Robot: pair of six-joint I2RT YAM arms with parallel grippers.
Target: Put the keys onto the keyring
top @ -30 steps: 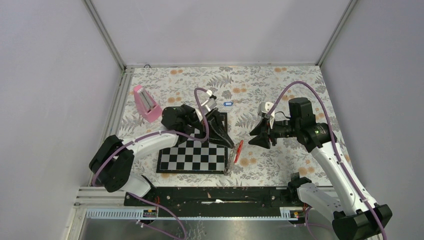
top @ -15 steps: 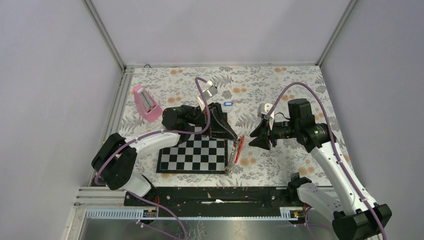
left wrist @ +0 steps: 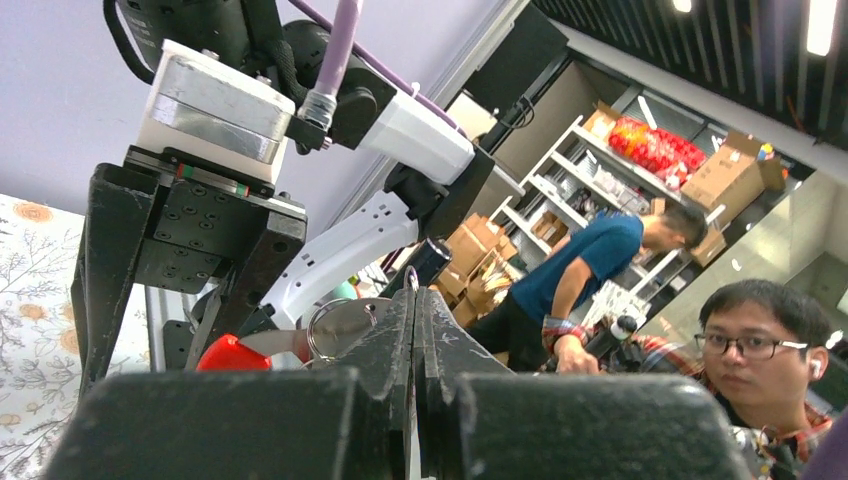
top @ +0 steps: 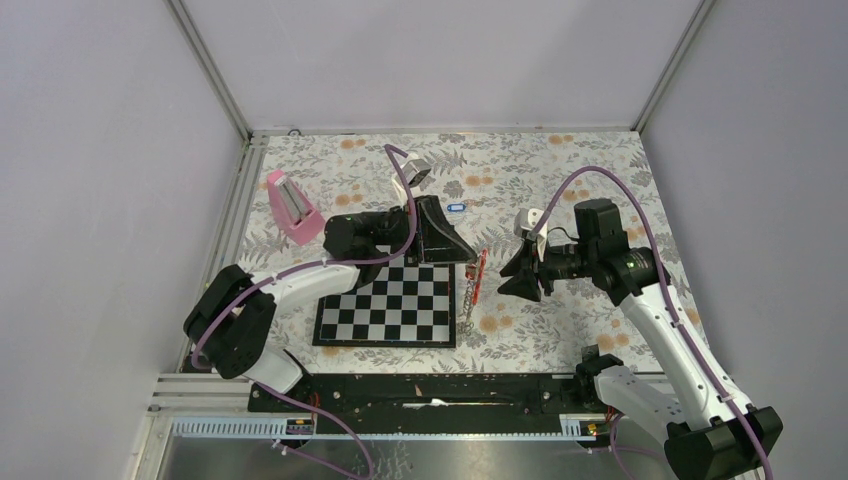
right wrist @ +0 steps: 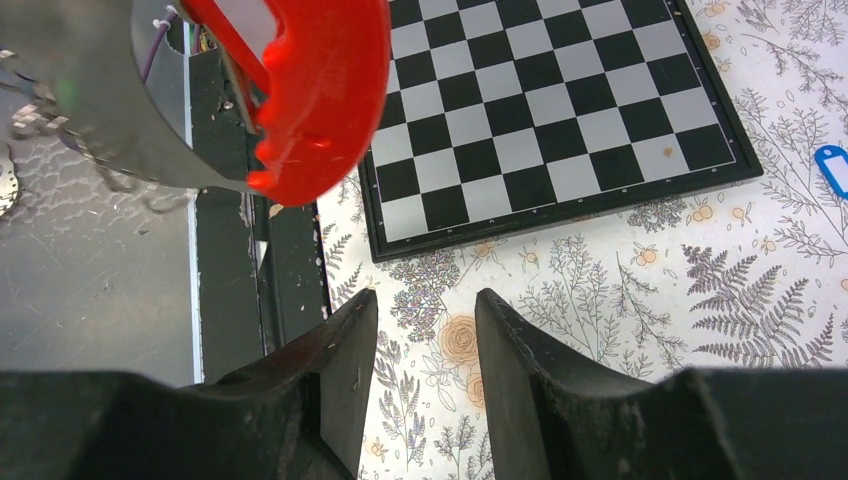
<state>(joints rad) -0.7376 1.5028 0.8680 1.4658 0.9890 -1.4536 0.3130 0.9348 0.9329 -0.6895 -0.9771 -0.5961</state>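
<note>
My left gripper (top: 466,256) is shut on the keyring's thin ring (left wrist: 412,276), held above the chessboard's far right corner. The red-and-white fob (top: 480,275) hangs just right of the jaws, and a thin metal chain (top: 466,306) dangles below it. The left wrist view shows a wider ring with a metal disc (left wrist: 335,325) and a red piece (left wrist: 230,352) left of the shut fingers. My right gripper (top: 503,276) faces the fob from the right, open and empty. In the right wrist view the fob (right wrist: 300,90) looms blurred above the open gripper (right wrist: 425,312). A small blue-and-white tag (top: 456,208) lies on the cloth behind the board.
The chessboard (top: 388,310) lies on the flowered cloth, left of centre. A pink wedge-shaped block (top: 292,207) stands at the far left. A black rail (top: 420,388) runs along the near edge. The same blue tag (right wrist: 830,165) shows at the right wrist view's edge.
My left gripper has carried the keyring up and a little toward the far side. The fob and chain swung along. The right arm has barely moved.
</note>
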